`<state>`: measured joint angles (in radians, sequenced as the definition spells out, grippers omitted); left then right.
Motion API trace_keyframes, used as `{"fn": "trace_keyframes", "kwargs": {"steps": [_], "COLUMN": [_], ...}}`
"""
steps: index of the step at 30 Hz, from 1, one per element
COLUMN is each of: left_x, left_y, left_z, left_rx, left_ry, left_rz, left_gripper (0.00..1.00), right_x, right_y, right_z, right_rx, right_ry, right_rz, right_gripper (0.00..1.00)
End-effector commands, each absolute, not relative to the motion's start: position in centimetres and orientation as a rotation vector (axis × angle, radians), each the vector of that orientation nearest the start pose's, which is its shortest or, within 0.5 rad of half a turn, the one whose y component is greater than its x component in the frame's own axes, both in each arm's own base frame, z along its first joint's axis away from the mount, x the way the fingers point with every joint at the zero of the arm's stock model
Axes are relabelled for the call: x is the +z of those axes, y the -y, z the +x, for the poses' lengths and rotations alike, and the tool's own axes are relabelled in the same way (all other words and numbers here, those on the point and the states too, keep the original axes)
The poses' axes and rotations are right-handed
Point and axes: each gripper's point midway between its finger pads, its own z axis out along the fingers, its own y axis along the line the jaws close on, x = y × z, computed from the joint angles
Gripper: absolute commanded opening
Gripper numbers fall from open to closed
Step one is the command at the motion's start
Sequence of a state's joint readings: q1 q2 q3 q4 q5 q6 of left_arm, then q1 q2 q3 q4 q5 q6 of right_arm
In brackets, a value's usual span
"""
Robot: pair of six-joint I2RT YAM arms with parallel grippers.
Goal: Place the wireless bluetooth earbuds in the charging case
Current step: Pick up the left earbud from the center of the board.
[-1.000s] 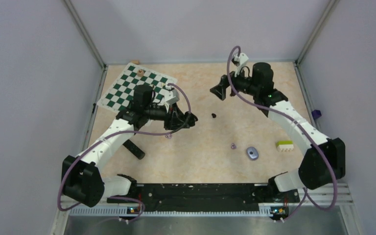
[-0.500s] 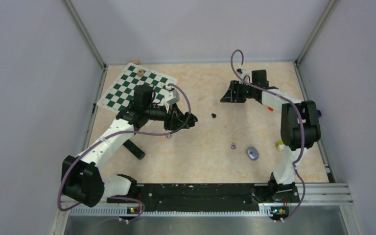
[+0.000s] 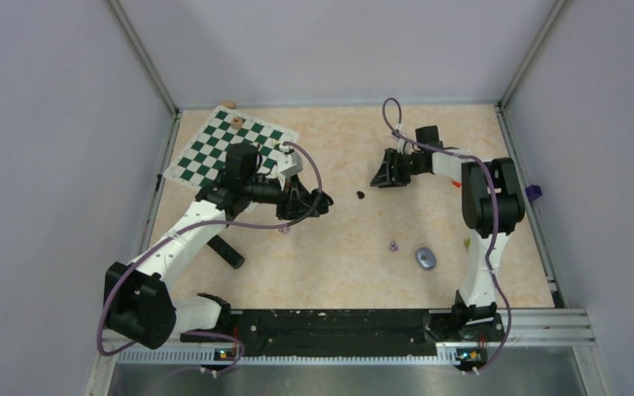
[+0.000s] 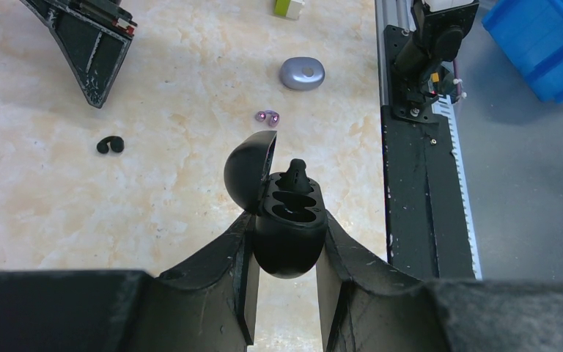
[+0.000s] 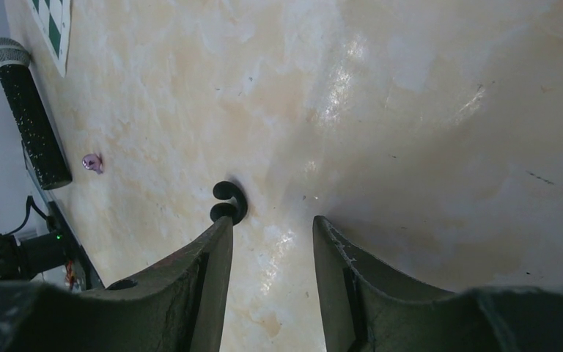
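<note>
Left end effector [image 4: 286, 229]: pinching open black charging case [image 4: 287, 246].
Right end effector [image 5: 270, 226]: spread, empty, black earbud [image 5: 229, 202] beside one fingertip [image 5: 218, 236].
Around: purple earbud [image 4: 267, 116], grey case [image 4: 302, 73], microphone [image 5: 28, 110], chessboard [image 3: 206, 148].

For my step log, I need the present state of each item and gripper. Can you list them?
Black case, lid open, held by left gripper.
Left gripper, shut on black case.
Black bud, lying loose.
Right gripper, open, empty, beside black bud.
Grey case, closed, lying loose.
Purple bud, lying loose.
</note>
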<state>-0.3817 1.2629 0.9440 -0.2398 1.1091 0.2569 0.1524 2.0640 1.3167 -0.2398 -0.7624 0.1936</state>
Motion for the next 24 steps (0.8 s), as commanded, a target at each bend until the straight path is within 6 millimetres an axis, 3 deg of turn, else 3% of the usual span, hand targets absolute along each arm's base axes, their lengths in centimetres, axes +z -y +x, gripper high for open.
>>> {"fn": "trace_keyframes", "kwargs": {"steps": [1, 12, 24], "left_x": [24.2, 24.4, 24.5], "left_y": [25.7, 25.6, 25.6], "left_z": [22.5, 22.4, 22.4], "left_rx": [-1.215, -1.205, -1.200], "left_ry": [-1.520, -1.511, -1.508], "left_rz": [1.242, 1.246, 1.247], "left_gripper": [0.00, 0.00, 0.00], "right_x": [4.1, 2.4, 1.7], "right_y": [-20.1, -22.0, -22.0], "right_z": [41.7, 40.5, 39.9], "right_rx": [1.106, 1.079, 1.068], "right_ry": [-2.484, -2.536, -2.567], "right_rz": [-0.305, -0.366, -0.373], "right_gripper": [0.44, 0.38, 0.23]}}
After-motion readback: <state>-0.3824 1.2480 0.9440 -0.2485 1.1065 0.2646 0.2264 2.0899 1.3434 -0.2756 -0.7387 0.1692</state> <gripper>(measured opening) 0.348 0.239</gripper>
